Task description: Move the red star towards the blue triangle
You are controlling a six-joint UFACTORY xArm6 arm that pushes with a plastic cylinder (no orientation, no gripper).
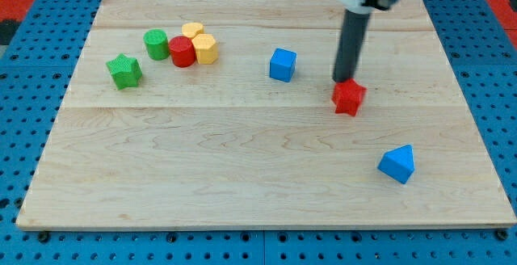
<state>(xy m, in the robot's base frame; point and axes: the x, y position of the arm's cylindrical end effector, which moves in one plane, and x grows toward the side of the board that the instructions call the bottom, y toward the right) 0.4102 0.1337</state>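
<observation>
Where my tip meets red star, contact unclear

My tip touches the red star on its top-left edge. Blue triangle sits toward the view's bottom right, apart from the star. Blue cube left of the rod. Green star, green cylinder, red cylinder, two yellow blocks clustered top left on wooden tabletop.

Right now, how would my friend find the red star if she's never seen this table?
Start at the wooden board and look to the view's right half, where the dark rod comes down. My tip sits right at the red star's top edge. It is the only red block there; the red cylinder sits far left among other blocks.
</observation>
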